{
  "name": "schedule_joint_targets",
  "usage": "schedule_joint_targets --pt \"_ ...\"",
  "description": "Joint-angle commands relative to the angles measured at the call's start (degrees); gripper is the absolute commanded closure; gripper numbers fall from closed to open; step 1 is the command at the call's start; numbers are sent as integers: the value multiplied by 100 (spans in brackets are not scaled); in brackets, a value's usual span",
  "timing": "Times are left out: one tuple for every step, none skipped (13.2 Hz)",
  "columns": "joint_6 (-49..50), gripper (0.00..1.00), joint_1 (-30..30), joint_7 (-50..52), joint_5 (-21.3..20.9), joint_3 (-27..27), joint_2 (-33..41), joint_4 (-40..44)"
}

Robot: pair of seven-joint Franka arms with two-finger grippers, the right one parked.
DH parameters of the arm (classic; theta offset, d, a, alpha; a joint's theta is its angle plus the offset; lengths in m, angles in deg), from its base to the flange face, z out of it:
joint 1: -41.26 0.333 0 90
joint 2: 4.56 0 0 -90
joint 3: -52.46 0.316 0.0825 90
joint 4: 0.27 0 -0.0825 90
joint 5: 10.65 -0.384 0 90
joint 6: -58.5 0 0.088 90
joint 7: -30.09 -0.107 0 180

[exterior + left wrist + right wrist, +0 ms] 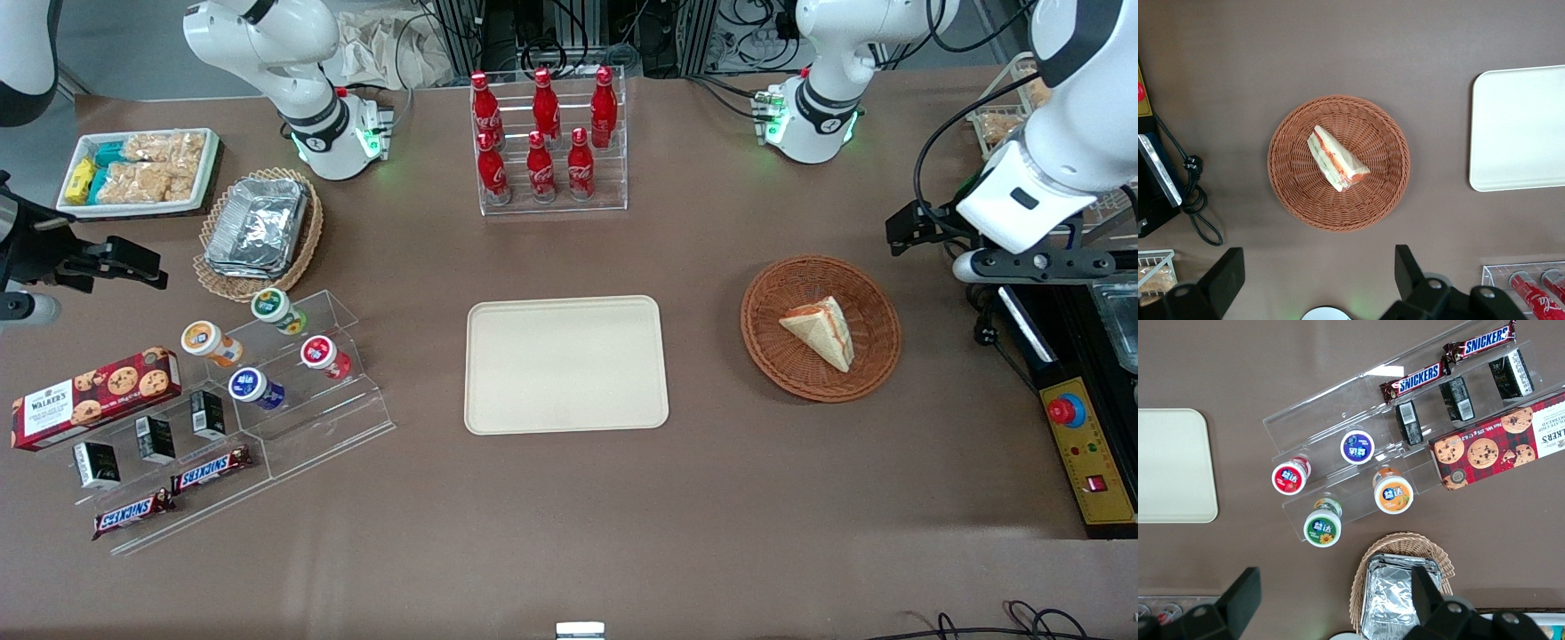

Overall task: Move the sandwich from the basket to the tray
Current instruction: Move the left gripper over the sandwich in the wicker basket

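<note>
**Sandwich in the basket, gripper spread wide above**

The sandwich lies on its side in the round wicker basket, roughly in the middle, with its orange and green filling showing along one edge. Nothing is touching it.

The gripper hangs high over the table near the basket, toward the working arm's end. Its two dark fingers are spread wide apart and hold nothing; the table shows between them.

The tray sits flat beside the basket, toward the middle of the table, with a strip of brown table between the two. Its surface is bare. In the wrist view only one rounded end of the tray shows.

Farther from the front camera than the tray stands a clear rack of red bottles.
</note>
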Motion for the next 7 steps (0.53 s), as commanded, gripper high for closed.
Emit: schedule_joint_targets --pt "145 0 3 60 6 12 -136 192" --pt "136 0 3 148 -12 21 -153 201" --pt "136 0 29 219 32 30 -206 262" --pt "119 0 38 367 -72 47 -223 262" --pt "75 0 47 691 -73 56 -215 219" --pt "40 0 117 972 -65 65 -206 201" --pt "-13 0 170 1210 -65 65 -189 114"
